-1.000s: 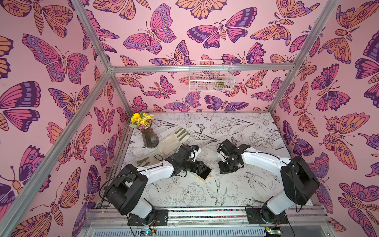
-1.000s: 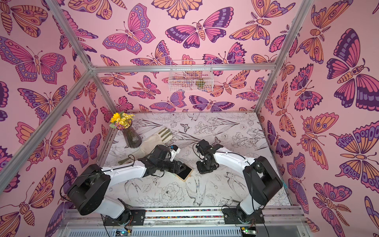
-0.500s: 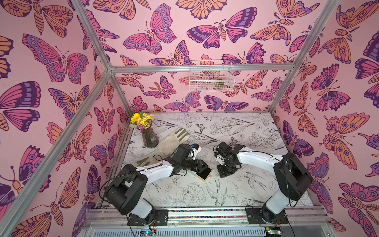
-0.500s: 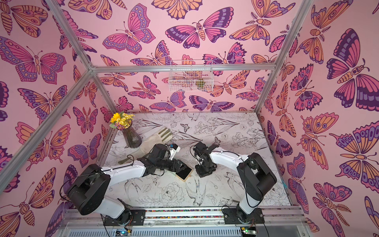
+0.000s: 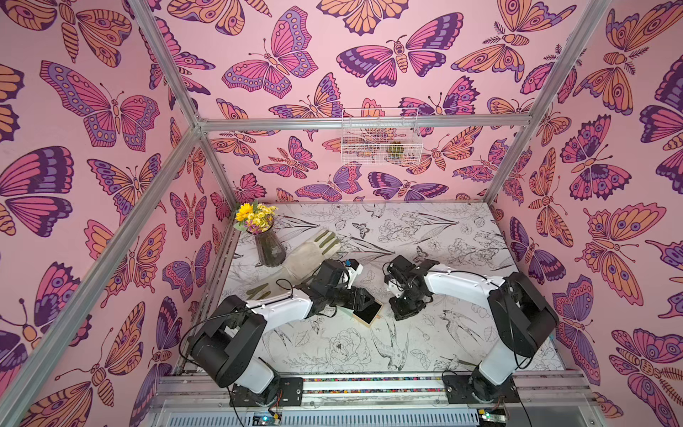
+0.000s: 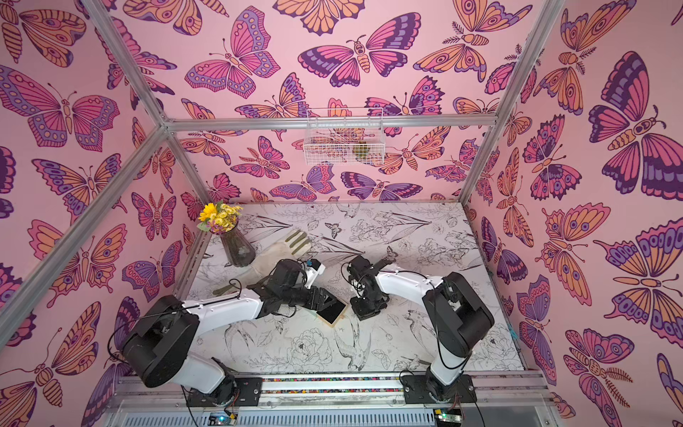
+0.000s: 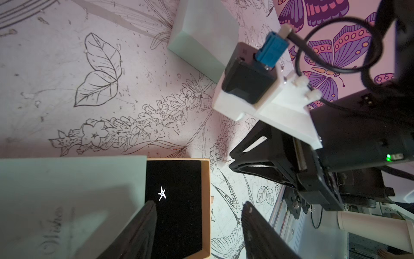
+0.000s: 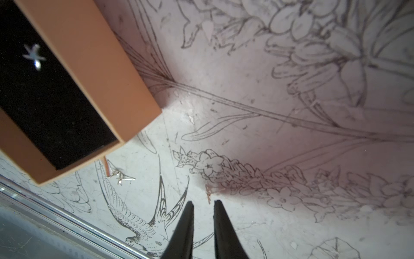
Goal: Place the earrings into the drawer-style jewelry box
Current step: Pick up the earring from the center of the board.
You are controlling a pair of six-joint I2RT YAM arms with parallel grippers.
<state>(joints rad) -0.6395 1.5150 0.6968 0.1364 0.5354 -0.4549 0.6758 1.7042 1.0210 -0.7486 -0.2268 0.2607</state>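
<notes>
The jewelry box lies mid-table with its mint sleeve (image 7: 67,201) and its tan, black-lined drawer (image 7: 206,201) pulled out (image 5: 369,316) (image 6: 331,313). One silver star earring (image 7: 161,193) (image 8: 33,56) rests on the lining. A second earring (image 8: 119,176) lies on the table beside the drawer's front corner. My left gripper (image 7: 199,204) (image 5: 366,301) stands open astride the drawer's end, one finger over the lining, the other over the table. My right gripper (image 8: 202,203) (image 5: 404,314) points down just right of the drawer, its jaws a narrow gap apart with nothing between them.
A glass vase of yellow flowers (image 5: 269,251) and a pale glove (image 5: 306,251) lie at the back left, behind my left arm. Another mint box (image 7: 201,40) sits beyond the right wrist. A wire basket (image 5: 380,136) hangs on the back wall.
My right gripper has come down a little and turned slightly, and its jaws have narrowed. The left arm and the box have hardly moved.
</notes>
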